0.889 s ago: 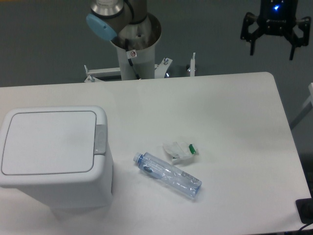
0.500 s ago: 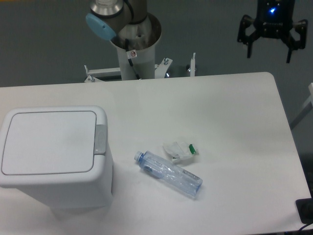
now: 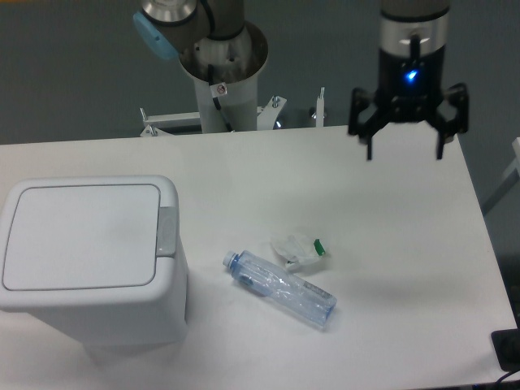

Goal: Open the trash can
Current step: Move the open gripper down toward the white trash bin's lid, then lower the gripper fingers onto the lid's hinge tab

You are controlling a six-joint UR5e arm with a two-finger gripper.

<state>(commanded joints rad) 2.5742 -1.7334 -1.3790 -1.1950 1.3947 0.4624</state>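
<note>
Gripper lower & further left now, jaws spread, empty, above table's far-right edge.

Single fixed view only, nothing overlapping with a second one. Looking down steeply from above the near edge of the white table, facing the arm's base column at the far side. Sitting back far enough to be framing nearly the whole tabletop, cutting off the trash can at bottom left and the gripper body's upper part at the top.
</note>
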